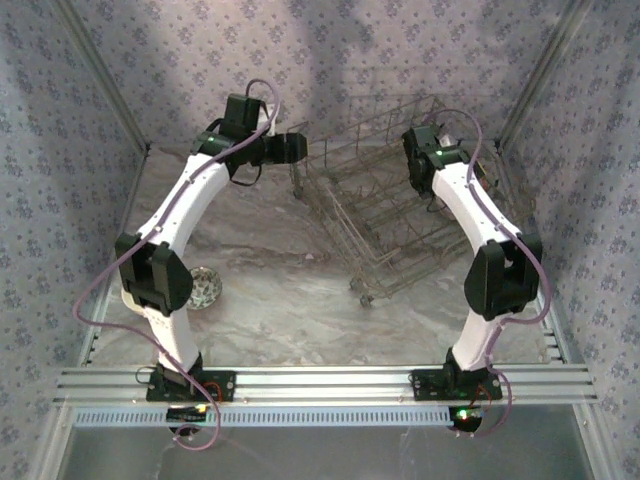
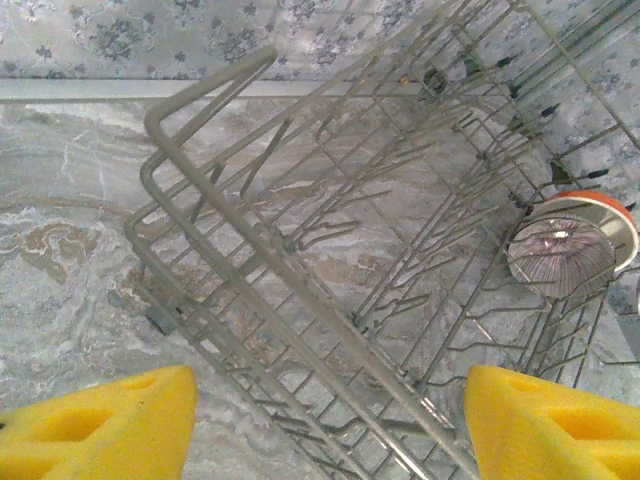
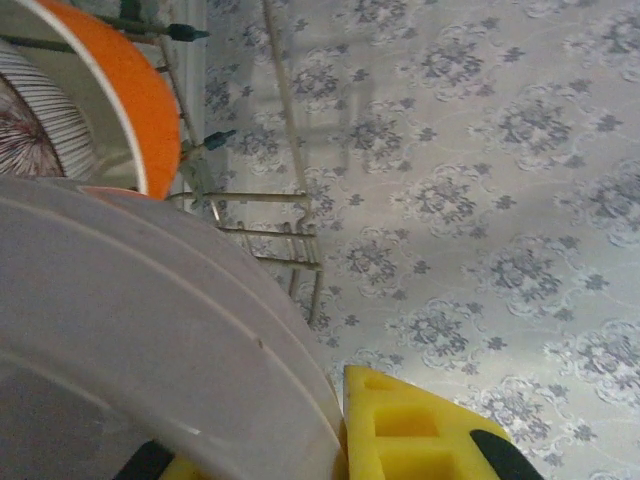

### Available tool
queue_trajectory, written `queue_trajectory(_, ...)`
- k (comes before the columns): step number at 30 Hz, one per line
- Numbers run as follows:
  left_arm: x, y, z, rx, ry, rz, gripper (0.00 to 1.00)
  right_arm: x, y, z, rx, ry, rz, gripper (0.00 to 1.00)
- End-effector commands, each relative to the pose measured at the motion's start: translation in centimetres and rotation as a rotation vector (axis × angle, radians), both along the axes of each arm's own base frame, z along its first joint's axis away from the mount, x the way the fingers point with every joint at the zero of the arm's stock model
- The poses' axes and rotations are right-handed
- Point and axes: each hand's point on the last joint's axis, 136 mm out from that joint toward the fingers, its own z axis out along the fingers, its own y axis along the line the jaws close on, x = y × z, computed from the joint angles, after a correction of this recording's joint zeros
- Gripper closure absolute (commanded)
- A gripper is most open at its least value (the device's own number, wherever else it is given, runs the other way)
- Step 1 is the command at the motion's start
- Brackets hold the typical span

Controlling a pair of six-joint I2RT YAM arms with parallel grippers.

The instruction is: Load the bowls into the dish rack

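The right pincer (image 3: pixel 290 450) is clamped on the rim of a pale lavender-grey round bowl (image 3: pixel 130 320) at the far right end of the grey wire dish rack (image 1: pixel 380 200), just beside an orange bowl (image 3: pixel 140 100) standing on edge there (so the right arm is nearer). The left pincer (image 2: pixel 330 410) hangs apart over the rack's left end.

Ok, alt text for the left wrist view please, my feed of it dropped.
A grey wire dish rack runs diagonally over the marbled table, with an orange bowl and a striped one standing on edge among the tines at its right end. The left gripper is open and empty, its yellow fingers wide apart at the bottom corners.
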Motion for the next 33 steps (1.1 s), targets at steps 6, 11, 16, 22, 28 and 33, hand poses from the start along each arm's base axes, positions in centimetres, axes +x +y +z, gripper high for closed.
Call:
queue_trajectory(6,-0.8,0.8,1.1,-0.013,-0.043,-0.003,0.28,1.8,-0.2,-0.6,-0.07,0.007,0.008,1.0)
queue_trajectory(11,-1.2,1.2,0.9,-0.002,-0.044,0.006,0.28,2.4,-1.0,-1.0,-0.079,0.017,0.006,1.0)
queue_trajectory(16,-1.5,1.5,0.6,0.006,-0.041,0.012,0.28,3.1,-1.9,-1.1,-0.093,0.025,0.011,1.0)
queue_trajectory(22,-1.8,1.7,0.4,0.01,-0.038,0.015,0.28,3.6,-1.8,-1.3,-0.106,0.035,0.022,1.0)
queue_trajectory(28,-2.3,2.0,0.3,0.01,-0.045,0.017,0.28,3.9,-1.9,-0.8,-0.135,0.05,0.021,1.0)
queue_trajectory(33,-2.7,2.3,-0.1,0.009,-0.048,0.016,0.28,4.3,-2.7,0.0,-0.144,0.037,0.018,1.0)
